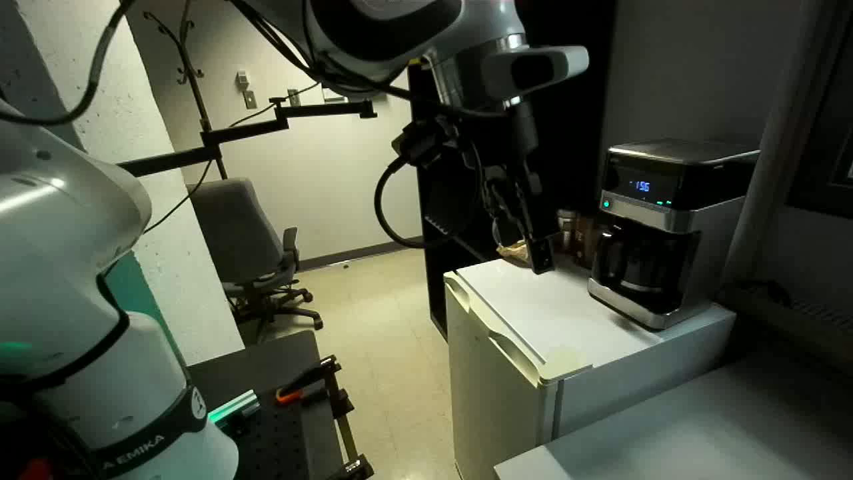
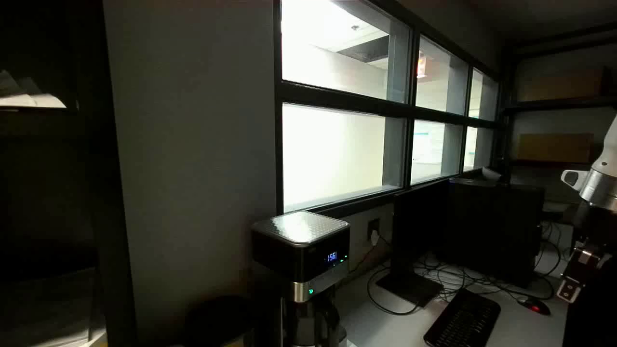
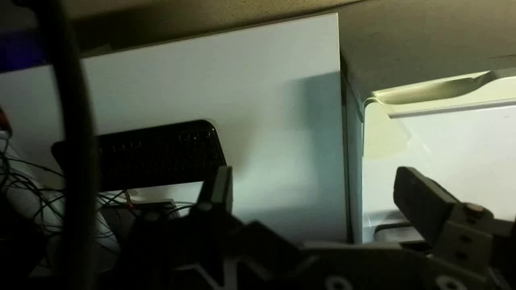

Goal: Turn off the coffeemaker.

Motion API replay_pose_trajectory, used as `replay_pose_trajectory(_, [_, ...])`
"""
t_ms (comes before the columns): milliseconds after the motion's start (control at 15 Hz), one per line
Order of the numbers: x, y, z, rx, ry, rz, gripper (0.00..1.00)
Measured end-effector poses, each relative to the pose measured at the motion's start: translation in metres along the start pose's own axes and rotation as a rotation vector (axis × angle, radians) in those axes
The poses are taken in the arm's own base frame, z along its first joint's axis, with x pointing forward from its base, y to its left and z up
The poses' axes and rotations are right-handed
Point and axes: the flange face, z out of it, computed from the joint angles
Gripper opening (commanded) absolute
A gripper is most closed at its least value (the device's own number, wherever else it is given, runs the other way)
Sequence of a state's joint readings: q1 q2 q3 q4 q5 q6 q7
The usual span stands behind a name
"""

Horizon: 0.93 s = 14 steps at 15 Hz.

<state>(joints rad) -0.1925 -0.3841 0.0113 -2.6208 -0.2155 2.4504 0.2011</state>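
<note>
The coffeemaker point(image 1: 716, 250) is boxy, black and silver, and stands upright on the white cabinet point(image 1: 553, 313). Its display shows blue digits, and a green light glows on the silver band at its front, as the other exterior angle also shows on the coffeemaker point(image 2: 299, 255). In the wrist view only a corner of the coffeemaker point(image 3: 399, 234) shows low at right, partly hidden by a finger. My gripper point(image 1: 541, 257) is open and empty, in front of the coffeemaker and apart from it. The wrist view shows the fingers of the gripper point(image 3: 314, 187) wide apart.
A white desk point(image 3: 250, 80) adjoins the cabinet and bears a black keyboard point(image 3: 161, 155), a mouse point(image 2: 532, 304), a monitor point(image 2: 419, 231) and loose cables. Small jars point(image 1: 578, 233) stand behind the gripper on the cabinet. A wall and windows point(image 2: 337, 154) stand behind the coffeemaker.
</note>
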Motion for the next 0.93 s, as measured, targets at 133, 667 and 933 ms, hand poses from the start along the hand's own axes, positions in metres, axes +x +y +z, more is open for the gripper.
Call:
replay_pose_trajectory(133, [0.000, 0.000, 0.000, 0.000, 0.000, 0.000, 1.00])
replay_pose_trajectory(667, [0.000, 0.000, 0.000, 0.000, 0.000, -0.001, 1.00])
replay_pose_trajectory(933, [0.010, -0.017, 0.003, -0.017, 0.005, -0.061, 1.00])
